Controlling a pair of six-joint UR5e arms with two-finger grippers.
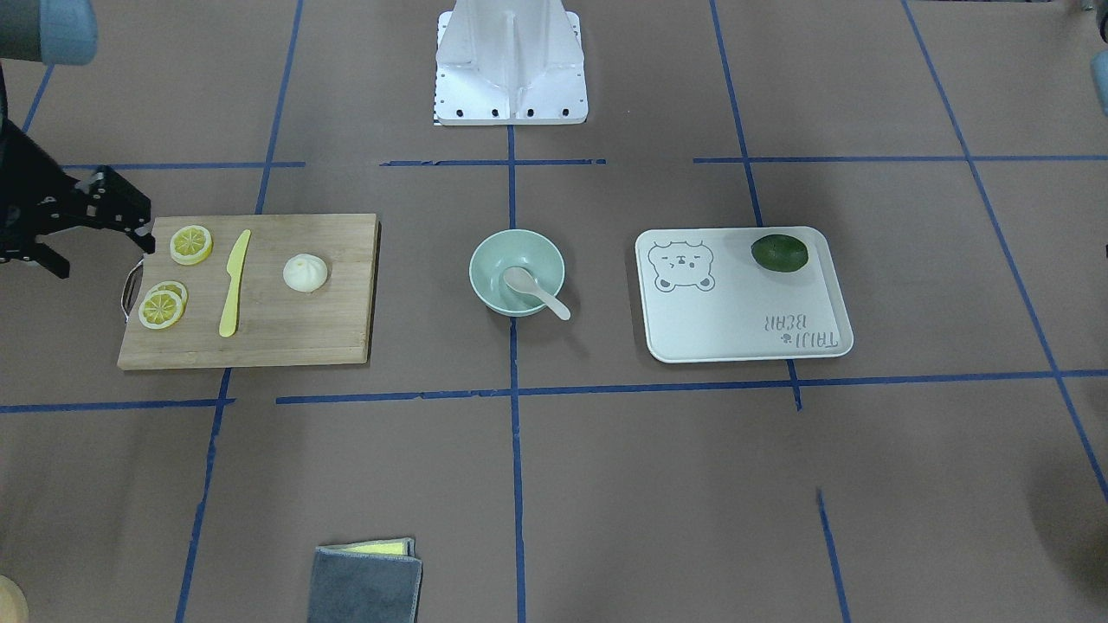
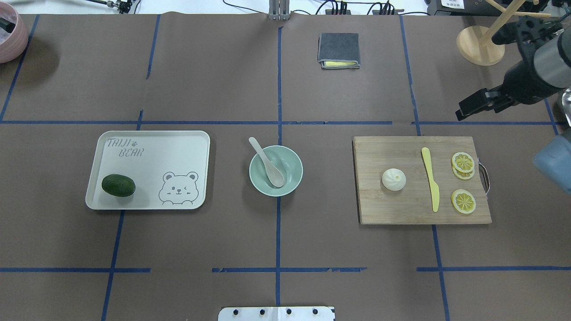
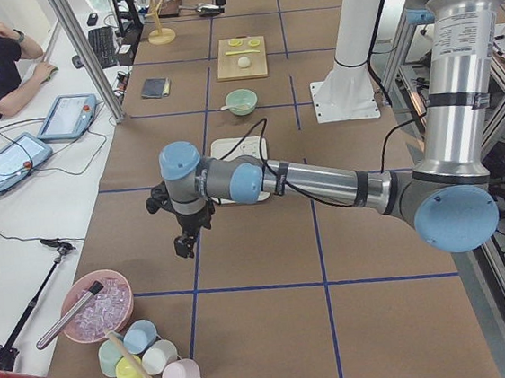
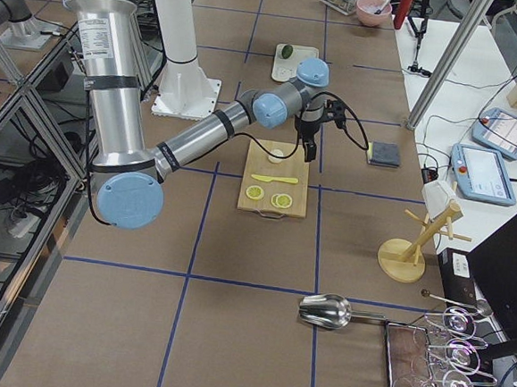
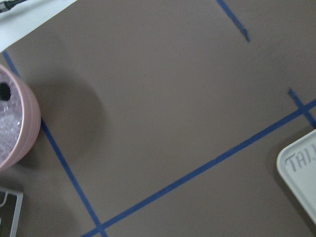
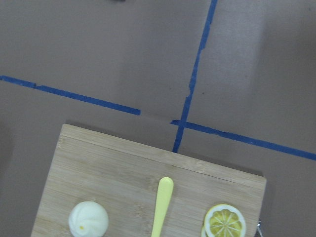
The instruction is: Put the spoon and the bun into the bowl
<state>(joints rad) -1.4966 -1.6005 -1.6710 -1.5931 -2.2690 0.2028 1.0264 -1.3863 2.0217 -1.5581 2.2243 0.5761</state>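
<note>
Now: spoon (image 2: 267,166) already in bowl (image 2: 298,179) | bun (image 2: 394,179) pending on cutting board (image 2: 379,207) | right end effector (image 2: 468,107) looks spread wide, at bun's 2 o'clock overhead | left end effector (image 3: 183,245): open | you'd lower over bun, pinch gently.

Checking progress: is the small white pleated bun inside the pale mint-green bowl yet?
Out: the bun lies on the wooden cutting board; the bowl holds only the off-white plastic spoon.

left hand (image 3: 184,247): open | pink bowl (image 5: 22,123): cut by frame edge | tray (image 5: 302,180): corner only

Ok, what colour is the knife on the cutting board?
Yellow. The knife shows best in the overhead exterior view.
</note>
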